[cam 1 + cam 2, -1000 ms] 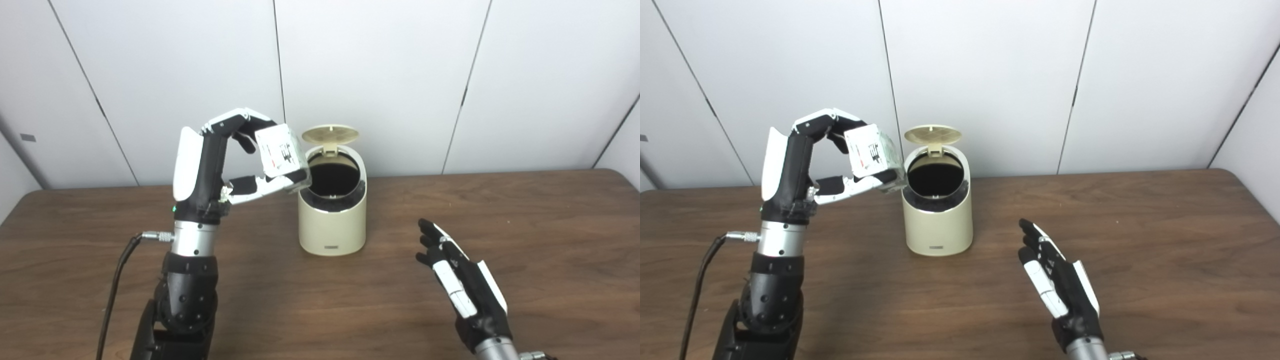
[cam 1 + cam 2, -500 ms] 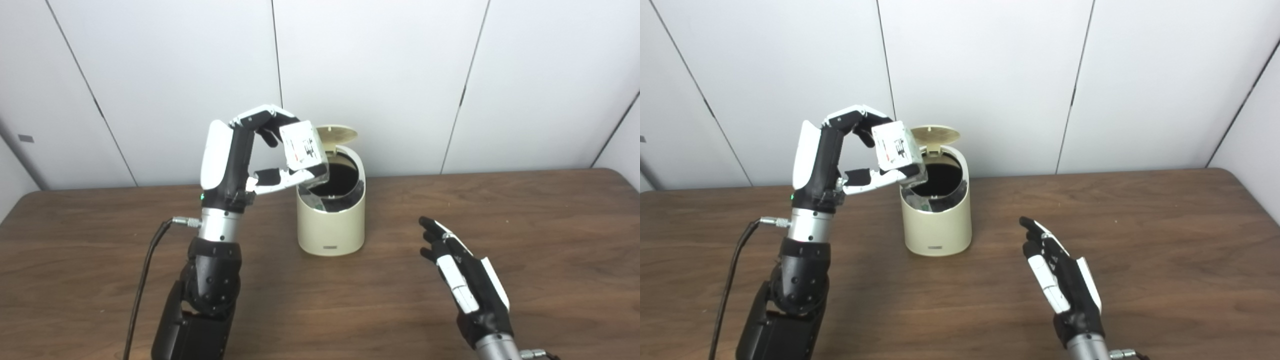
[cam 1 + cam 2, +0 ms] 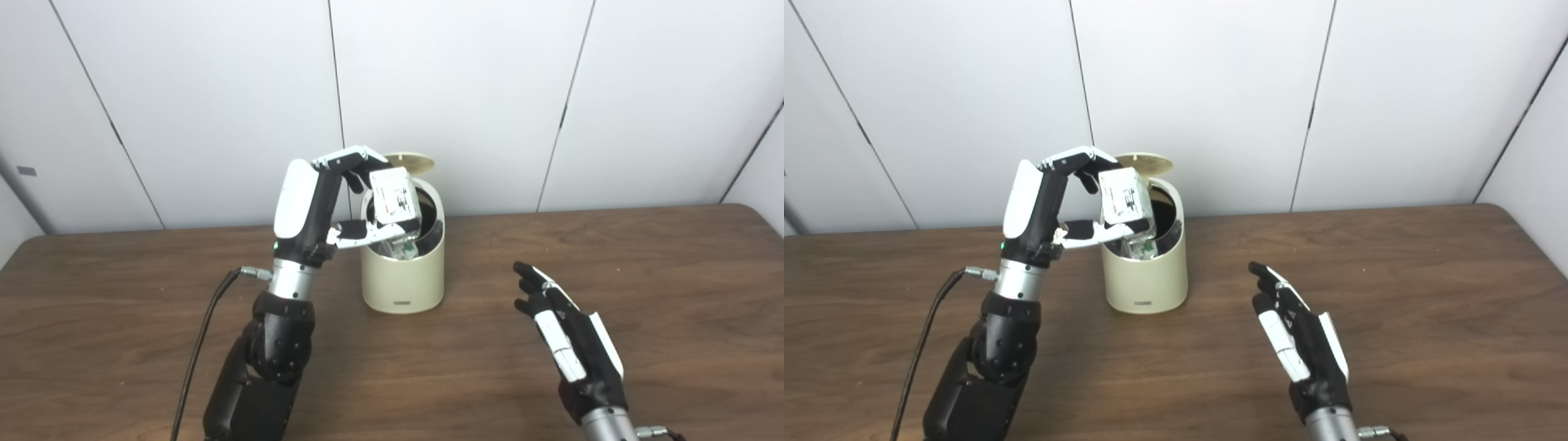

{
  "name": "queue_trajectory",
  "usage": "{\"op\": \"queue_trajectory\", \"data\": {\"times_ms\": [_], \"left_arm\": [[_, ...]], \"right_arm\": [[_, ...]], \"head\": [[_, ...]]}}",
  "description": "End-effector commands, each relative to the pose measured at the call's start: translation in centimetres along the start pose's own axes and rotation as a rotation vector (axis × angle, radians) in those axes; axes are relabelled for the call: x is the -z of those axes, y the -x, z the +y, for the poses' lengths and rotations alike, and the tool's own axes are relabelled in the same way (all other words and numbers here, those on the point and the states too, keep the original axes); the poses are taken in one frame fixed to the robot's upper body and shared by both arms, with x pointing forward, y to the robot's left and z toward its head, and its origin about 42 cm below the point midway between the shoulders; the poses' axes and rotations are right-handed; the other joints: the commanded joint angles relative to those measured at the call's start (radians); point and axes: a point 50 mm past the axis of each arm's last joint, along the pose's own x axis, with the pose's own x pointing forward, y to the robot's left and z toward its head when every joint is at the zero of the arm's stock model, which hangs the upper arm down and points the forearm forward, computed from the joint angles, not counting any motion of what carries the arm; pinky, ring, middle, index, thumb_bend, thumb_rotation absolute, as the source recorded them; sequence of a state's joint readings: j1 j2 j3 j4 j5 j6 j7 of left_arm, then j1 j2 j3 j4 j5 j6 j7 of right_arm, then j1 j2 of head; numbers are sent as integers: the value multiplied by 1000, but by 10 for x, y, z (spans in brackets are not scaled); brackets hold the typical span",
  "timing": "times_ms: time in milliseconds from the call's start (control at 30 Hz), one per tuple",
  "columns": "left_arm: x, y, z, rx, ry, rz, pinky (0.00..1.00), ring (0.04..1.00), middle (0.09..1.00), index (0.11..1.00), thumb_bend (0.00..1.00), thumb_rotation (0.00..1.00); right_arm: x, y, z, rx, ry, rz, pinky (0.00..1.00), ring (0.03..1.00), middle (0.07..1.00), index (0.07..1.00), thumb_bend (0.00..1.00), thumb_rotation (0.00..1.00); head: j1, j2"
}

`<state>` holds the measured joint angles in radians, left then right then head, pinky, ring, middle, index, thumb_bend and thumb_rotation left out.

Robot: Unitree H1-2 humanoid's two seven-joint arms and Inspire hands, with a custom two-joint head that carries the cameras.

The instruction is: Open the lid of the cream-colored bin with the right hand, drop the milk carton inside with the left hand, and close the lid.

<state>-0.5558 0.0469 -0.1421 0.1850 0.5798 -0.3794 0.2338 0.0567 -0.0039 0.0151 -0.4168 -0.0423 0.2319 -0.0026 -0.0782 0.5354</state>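
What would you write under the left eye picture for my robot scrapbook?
Left hand holds the milk carton over the open bin, lid up, while the open right hand waits above the table.

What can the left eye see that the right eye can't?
Only the left eye view shows a little grey plate on the wall at far left. Only the right eye view shows a wider piece of the side wall past the table's right end. Both show the left hand holding the milk carton at the mouth of the cream bin, its lid up, and the right hand open over the table.
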Motion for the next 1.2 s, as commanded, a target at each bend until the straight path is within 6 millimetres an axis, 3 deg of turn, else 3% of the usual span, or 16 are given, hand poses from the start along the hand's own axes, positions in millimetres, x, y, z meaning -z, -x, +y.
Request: {"op": "queue_trajectory", "data": {"times_ms": [0, 300, 600, 1167], "left_arm": [[-18, -30, 8, -72, 5, -127, 362, 437, 494, 482, 478, 0], [-11, -28, -4, -89, -28, -183, 357, 435, 494, 489, 477, 0], [-8, -36, -6, -123, -54, -242, 367, 434, 485, 492, 478, 0], [3, -27, -9, -124, -109, -276, 356, 438, 498, 492, 477, 0]], "right_arm": [[-15, -6, 3, 1, -21, -94, 867, 937, 930, 837, 613, 802], [-18, -4, 5, 5, -18, -103, 860, 927, 917, 834, 617, 821], [-18, -5, 7, -1, -14, -103, 855, 927, 917, 834, 625, 840], [-18, -1, 6, -10, -15, -99, 867, 930, 918, 839, 628, 844]], "head": [[0, 1], [7, 2], [8, 1], [23, 6]]}}
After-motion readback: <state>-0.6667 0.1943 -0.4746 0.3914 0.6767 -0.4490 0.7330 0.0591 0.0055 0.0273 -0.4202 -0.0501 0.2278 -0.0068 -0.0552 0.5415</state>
